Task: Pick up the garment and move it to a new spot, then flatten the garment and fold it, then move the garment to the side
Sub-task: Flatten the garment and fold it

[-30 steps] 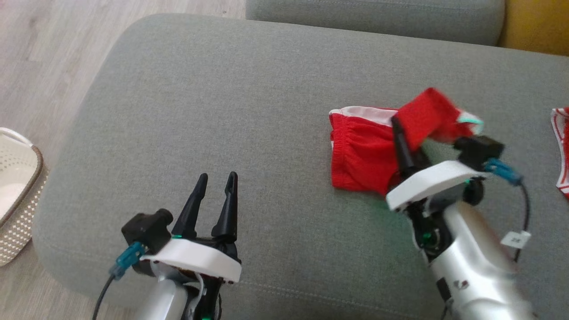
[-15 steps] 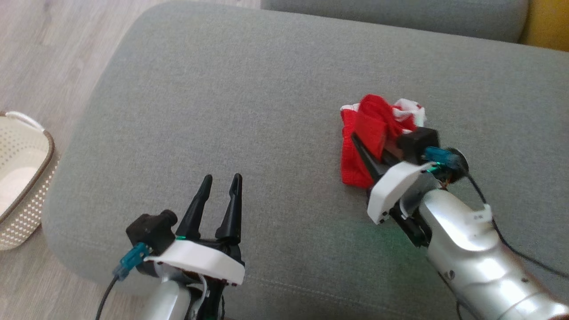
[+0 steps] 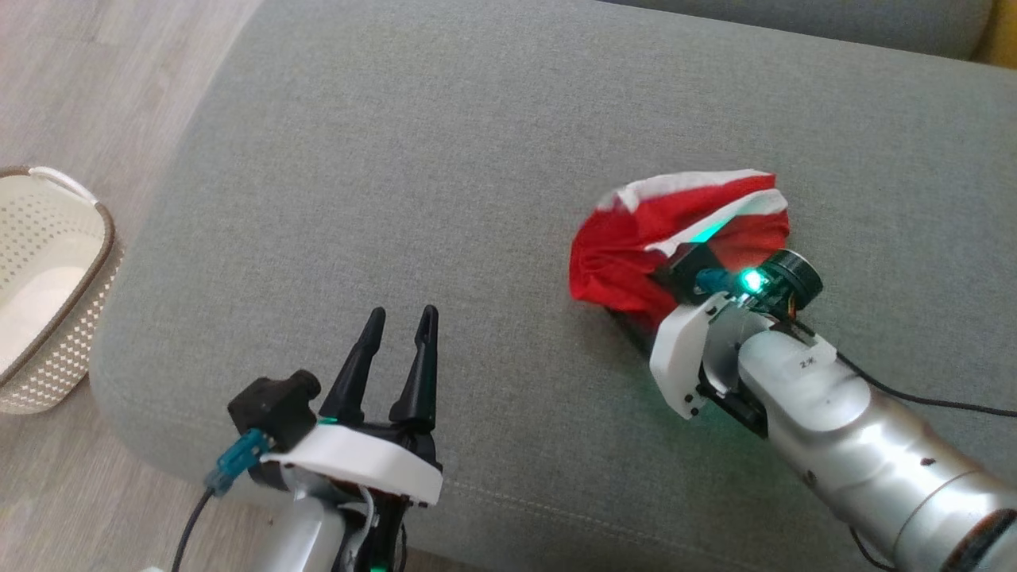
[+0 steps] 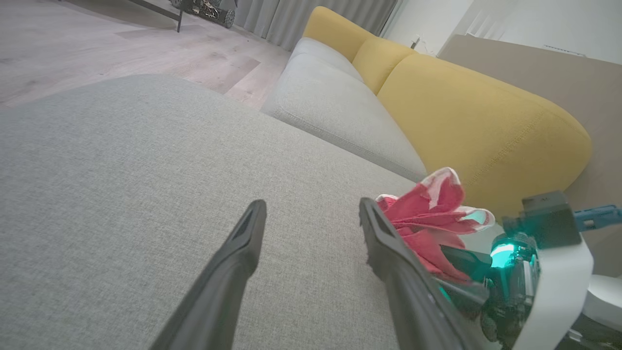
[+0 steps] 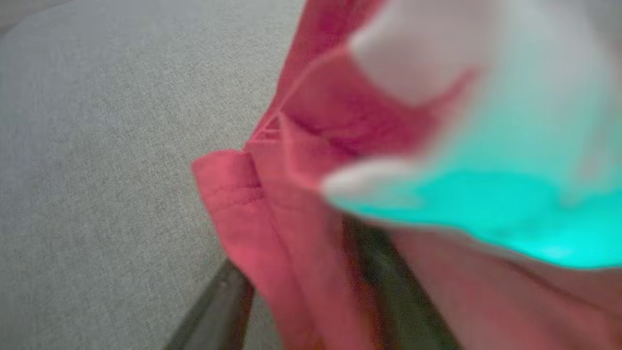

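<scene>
The garment (image 3: 636, 238) is red cloth with white trim, bunched in a loose heap on the grey sofa cushion (image 3: 397, 159), right of centre. My right gripper (image 3: 642, 316) reaches into its near side; the cloth drapes over the fingers and hides them. In the right wrist view red folds (image 5: 272, 218) hang between the two dark fingers (image 5: 221, 306), which are opening. My left gripper (image 3: 401, 318) stands open with nothing in it near the cushion's front edge, well left of the garment. From the left wrist view the garment (image 4: 427, 214) rises beside the right gripper (image 4: 461, 272).
A cream perforated basket (image 3: 48, 278) stands on the wooden floor (image 3: 79, 79) left of the cushion. A yellow backrest (image 4: 461, 107) and a second grey cushion (image 4: 330, 102) lie beyond. The cushion's rounded front edge runs just under my left gripper.
The head camera has shifted. My right gripper has swung left and rolled over, pulling the lifted red flap across so the flat garment is now a bunched heap. The left gripper stays put.
</scene>
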Available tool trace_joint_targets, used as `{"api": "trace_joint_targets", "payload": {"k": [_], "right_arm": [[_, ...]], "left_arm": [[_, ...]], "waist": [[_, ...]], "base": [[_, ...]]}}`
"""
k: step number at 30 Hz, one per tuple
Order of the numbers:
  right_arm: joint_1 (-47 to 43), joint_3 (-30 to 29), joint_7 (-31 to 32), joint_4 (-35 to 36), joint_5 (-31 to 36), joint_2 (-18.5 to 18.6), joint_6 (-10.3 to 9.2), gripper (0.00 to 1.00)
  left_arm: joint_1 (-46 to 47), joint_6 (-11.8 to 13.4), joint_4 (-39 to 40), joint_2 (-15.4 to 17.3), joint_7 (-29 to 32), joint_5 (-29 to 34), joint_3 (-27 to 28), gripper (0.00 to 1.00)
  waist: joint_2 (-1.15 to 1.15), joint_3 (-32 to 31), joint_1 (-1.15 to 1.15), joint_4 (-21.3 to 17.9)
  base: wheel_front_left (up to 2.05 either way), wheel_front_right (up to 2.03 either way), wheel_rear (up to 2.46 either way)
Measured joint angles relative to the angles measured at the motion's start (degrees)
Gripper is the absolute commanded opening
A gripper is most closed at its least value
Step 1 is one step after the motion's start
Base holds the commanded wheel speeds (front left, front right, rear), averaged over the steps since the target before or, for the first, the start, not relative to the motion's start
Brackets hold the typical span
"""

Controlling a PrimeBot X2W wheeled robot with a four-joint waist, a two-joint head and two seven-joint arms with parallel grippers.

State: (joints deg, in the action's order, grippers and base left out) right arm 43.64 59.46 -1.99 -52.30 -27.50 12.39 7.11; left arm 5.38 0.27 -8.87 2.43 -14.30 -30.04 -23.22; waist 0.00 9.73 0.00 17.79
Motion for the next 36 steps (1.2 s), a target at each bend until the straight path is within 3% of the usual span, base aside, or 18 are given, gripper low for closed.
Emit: {"api": "trace_joint_targets", "payload": {"k": [8,16,32,36], "right_arm": [[0.6,1.4,-0.8,-0.9,-7.7,0.5,0.00,1.00],[0.9,0.5,-3.3,2.0,-14.1,3.1,0.00,1.00],[-4.8,-1.7,-4.5,10.2,-16.4,7.9,0.00,1.00],[-6.4,-5.4,-5.1,11.2,-15.8,9.1,0.00,1.00]], "left_arm": [[0.0,0.3,0.1,0.0,0.0,-0.4,0.5,1.00],[0.0,0.3,0.1,0.0,0.0,0.2,2.2,1.00],[0.7,-0.1,0.3,0.0,0.0,2.2,6.9,1.00],[0.7,-0.3,0.2,0.0,0.0,2.8,7.4,1.00]], "waist": [[0.00,-0.3,0.00,-1.2],[0.00,-1.6,0.00,-4.8],[0.00,-3.9,0.00,-12.4],[0.00,-4.5,0.00,-13.4]], "base": [[0.00,0.00,0.00],[0.00,0.00,0.00],[0.00,0.00,0.00],[0.00,0.00,0.00]]}}
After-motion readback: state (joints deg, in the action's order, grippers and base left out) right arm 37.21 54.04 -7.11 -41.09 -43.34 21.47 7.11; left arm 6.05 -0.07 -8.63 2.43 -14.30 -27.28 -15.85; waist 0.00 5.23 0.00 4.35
